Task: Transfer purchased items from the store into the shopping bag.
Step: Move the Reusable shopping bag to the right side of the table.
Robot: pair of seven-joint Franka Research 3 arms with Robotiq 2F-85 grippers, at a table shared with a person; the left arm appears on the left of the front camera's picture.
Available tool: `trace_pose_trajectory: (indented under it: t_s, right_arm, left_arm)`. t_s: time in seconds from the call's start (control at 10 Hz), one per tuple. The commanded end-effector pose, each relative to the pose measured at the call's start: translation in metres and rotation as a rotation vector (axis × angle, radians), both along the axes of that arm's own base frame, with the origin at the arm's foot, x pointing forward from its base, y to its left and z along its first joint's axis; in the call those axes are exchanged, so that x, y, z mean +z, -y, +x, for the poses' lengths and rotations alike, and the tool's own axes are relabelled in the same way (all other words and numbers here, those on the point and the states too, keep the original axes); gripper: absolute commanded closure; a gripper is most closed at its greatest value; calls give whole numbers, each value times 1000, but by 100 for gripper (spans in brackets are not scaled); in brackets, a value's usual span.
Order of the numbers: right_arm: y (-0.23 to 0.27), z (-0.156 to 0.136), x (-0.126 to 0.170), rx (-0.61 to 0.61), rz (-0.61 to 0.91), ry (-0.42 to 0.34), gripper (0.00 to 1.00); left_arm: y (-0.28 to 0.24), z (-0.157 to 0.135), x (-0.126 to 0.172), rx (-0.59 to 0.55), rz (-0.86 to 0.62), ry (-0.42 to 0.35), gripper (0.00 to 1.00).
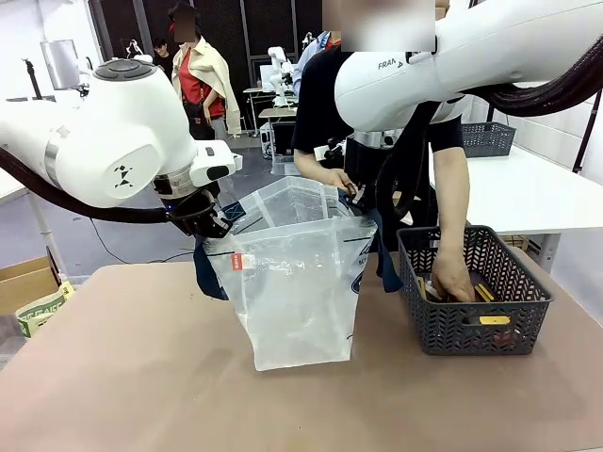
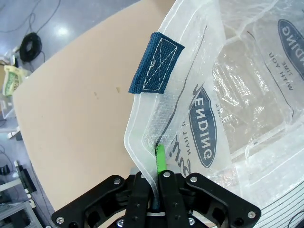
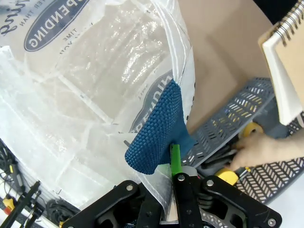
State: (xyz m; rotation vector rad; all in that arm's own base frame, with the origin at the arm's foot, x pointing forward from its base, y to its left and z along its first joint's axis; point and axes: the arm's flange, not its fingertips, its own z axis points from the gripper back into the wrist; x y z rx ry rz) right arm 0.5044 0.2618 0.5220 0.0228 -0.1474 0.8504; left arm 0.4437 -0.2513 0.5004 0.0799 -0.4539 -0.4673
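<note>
Between your arms, the shopping bag (image 1: 292,282) stands open on the worktop (image 1: 141,377): your left fingers (image 2: 161,159) are clamped on its rim, and your right fingers (image 3: 175,159) are clamped on it beside a navy handle (image 3: 159,137). The purchased items (image 1: 494,320) sit in the mesh basket (image 1: 438,334), a person's hand (image 1: 452,281) among them.

shopping bag (image 1: 292,282): clear, upright, open | purchased items (image 1: 493,320): in basket (image 1: 471,341)

Right gripper (image 3: 172,164) clamped on the rim of the shopping bag (image 3: 95,85), navy strap (image 3: 159,128) bunched right at its fingertips; just right of them, a person's hand (image 3: 266,147) sits in the grey mesh basket (image 3: 223,126).
</note>
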Motion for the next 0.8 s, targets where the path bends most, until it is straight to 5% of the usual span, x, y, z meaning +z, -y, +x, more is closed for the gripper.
trace_pose_trajectory:
  t_s: [0.0,0.7]
  right_arm:
    - [5,1,0,-8,-1,5,100]
    - [5,1,0,-8,-1,5,100]
  left_arm:
    - [-7,-1,1,2,27,10,100]
    - [-7,-1,1,2,27,10,100]
